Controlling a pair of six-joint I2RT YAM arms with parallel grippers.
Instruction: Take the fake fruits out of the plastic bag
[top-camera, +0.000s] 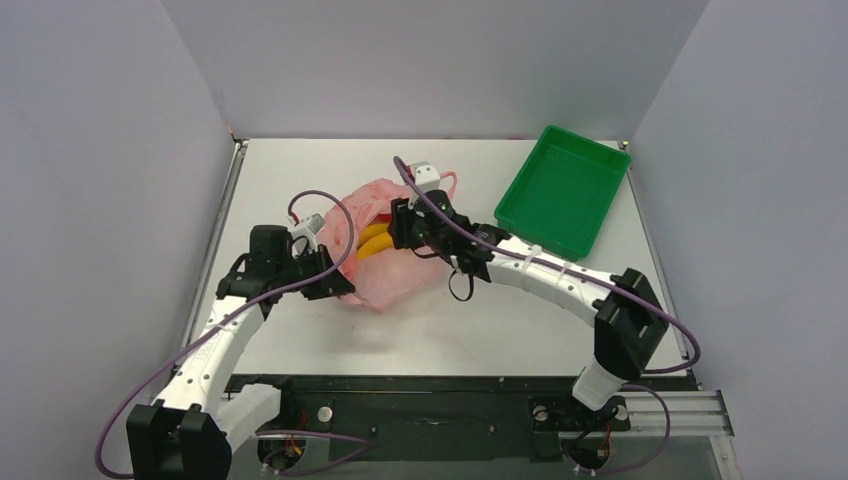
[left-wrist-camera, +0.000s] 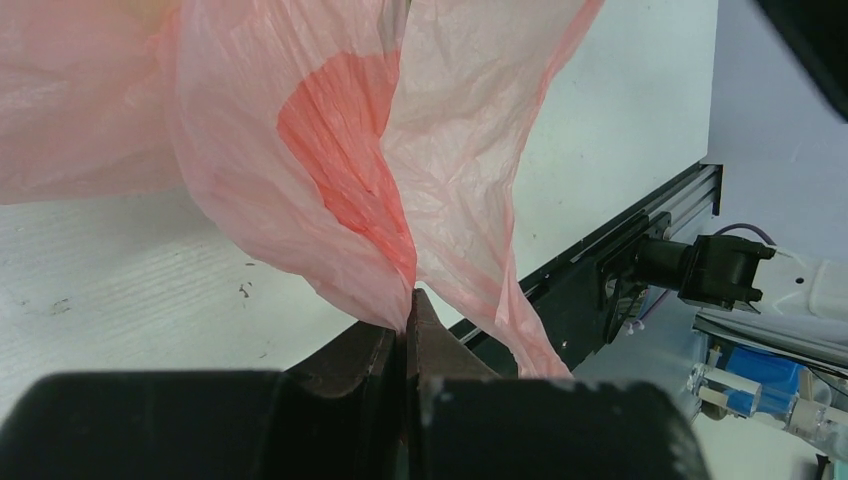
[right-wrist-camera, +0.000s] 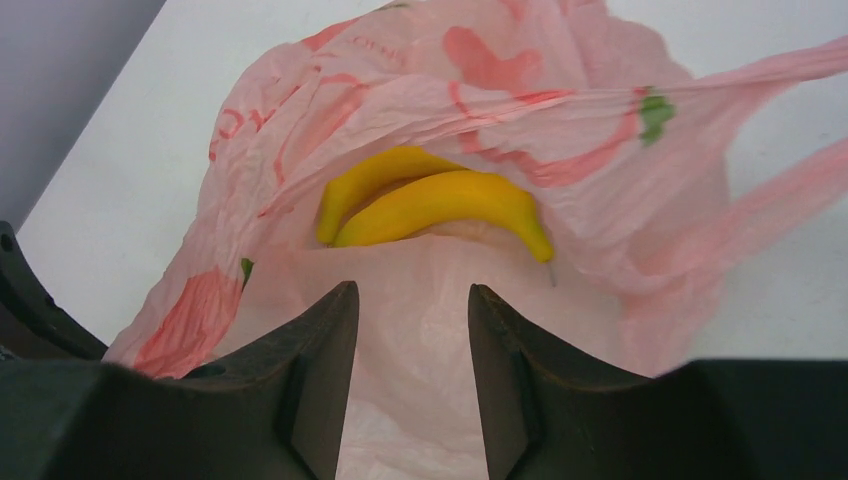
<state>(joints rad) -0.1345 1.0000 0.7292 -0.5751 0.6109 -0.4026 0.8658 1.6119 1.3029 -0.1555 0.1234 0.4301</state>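
The pink plastic bag (top-camera: 388, 282) lies crumpled at mid-table, its mouth facing right. Two yellow bananas (top-camera: 372, 240) of the fake fruits show inside that mouth. In the right wrist view the bananas (right-wrist-camera: 440, 200) lie side by side within the bag (right-wrist-camera: 520, 90), just beyond my fingertips. My right gripper (right-wrist-camera: 412, 290) hovers open over the bag's lower lip, with only pink film seen through the gap; from above, the right gripper (top-camera: 402, 226) sits at the bag's mouth. My left gripper (left-wrist-camera: 412, 300) is shut on a fold of the bag (left-wrist-camera: 330, 150), holding it lifted off the table at the bag's left edge (top-camera: 335, 285).
A green rectangular tray (top-camera: 562, 190) stands at the back right, tilted toward the corner. White walls close in the table on the left, back and right. A black rail (top-camera: 450, 400) with the arm bases runs along the near edge.
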